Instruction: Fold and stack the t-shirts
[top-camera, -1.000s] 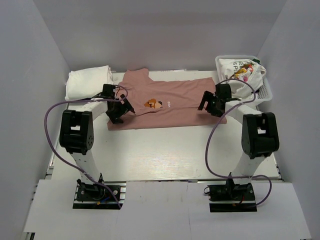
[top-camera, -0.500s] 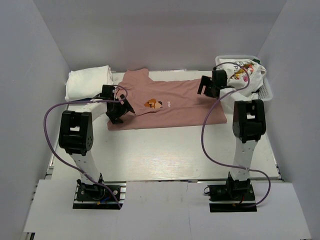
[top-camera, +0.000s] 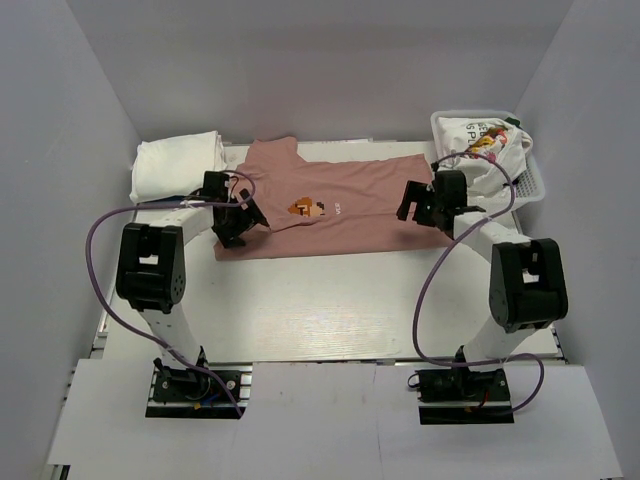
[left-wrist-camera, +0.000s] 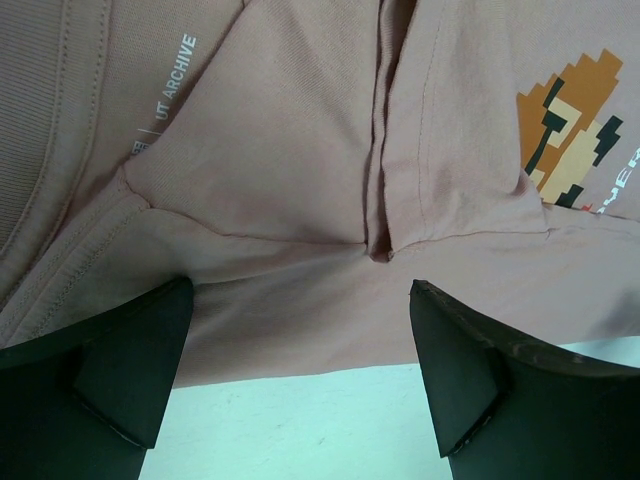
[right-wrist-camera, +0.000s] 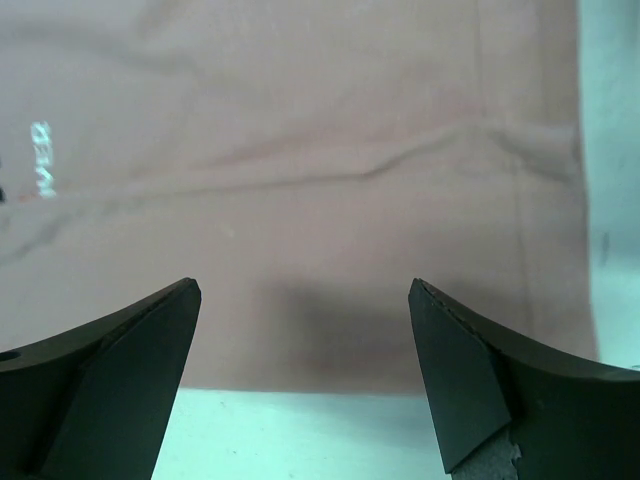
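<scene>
A: What moves?
B: The right gripper (right-wrist-camera: 302, 288) comes back to the pink t-shirt (top-camera: 365, 190), flat on the table (top-camera: 330, 300).
A: Holding it?
B: No (both wide open). The left gripper (left-wrist-camera: 300, 288) waits; folding comes next, I think.

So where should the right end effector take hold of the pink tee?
Probably the near hem by its right corner, coming down from the near side. The pink tee lies flat, so only that free edge lets a finger slip under; the open right end effector hangs over it.
</scene>
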